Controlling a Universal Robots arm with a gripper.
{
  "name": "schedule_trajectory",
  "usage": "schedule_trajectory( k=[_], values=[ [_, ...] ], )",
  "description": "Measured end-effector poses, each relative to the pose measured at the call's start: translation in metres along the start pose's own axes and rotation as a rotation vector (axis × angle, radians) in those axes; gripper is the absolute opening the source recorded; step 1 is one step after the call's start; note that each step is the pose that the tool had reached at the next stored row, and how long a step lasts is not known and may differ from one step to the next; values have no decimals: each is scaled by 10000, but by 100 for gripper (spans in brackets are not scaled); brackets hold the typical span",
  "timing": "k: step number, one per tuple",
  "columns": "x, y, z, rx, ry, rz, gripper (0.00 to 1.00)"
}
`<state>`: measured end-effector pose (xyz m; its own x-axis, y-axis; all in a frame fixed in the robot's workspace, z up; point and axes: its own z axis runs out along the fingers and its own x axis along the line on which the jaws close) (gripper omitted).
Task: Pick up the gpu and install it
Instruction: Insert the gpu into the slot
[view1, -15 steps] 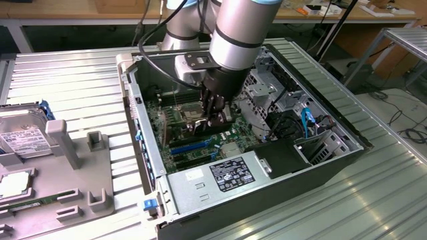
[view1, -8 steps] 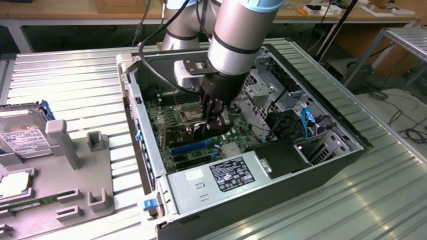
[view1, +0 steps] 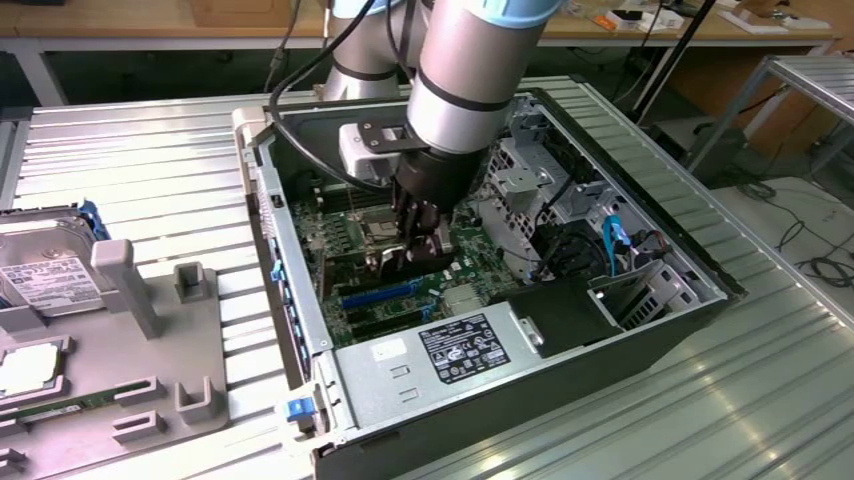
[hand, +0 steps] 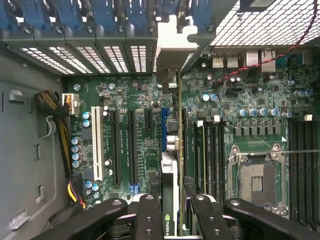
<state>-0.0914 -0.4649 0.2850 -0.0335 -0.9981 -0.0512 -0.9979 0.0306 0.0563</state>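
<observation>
The gpu (hand: 171, 180) is a thin dark card seen edge-on in the wrist view, with a green logo near my fingers (hand: 149, 217) and its silver bracket (hand: 172, 50) at the case's rear wall. My gripper (hand: 172, 222) is shut on the card, one black finger on each face. The card stands upright over the motherboard's expansion slots, alongside the blue slot (hand: 164, 125); whether its edge is seated I cannot tell. In the exterior view my gripper (view1: 424, 250) reaches down into the open computer case (view1: 707, 290), with the gpu (view1: 398, 262) a dark plate just above the board.
Black slots (hand: 132, 145) and a white slot (hand: 96, 142) lie beside the card, and the CPU socket (hand: 255, 180) on its other side. The power supply (view1: 454, 350), drive cage (view1: 534, 170) and cables (view1: 587, 250) crowd the case. A grey fixture (view1: 147, 320) and hard drive (view1: 40, 270) sit at the exterior view's left.
</observation>
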Motion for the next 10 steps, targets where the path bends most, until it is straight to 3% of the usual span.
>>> schedule_trajectory(
  k=[10],
  values=[
    [12,125,31,9,1,-12,27]
  ],
)
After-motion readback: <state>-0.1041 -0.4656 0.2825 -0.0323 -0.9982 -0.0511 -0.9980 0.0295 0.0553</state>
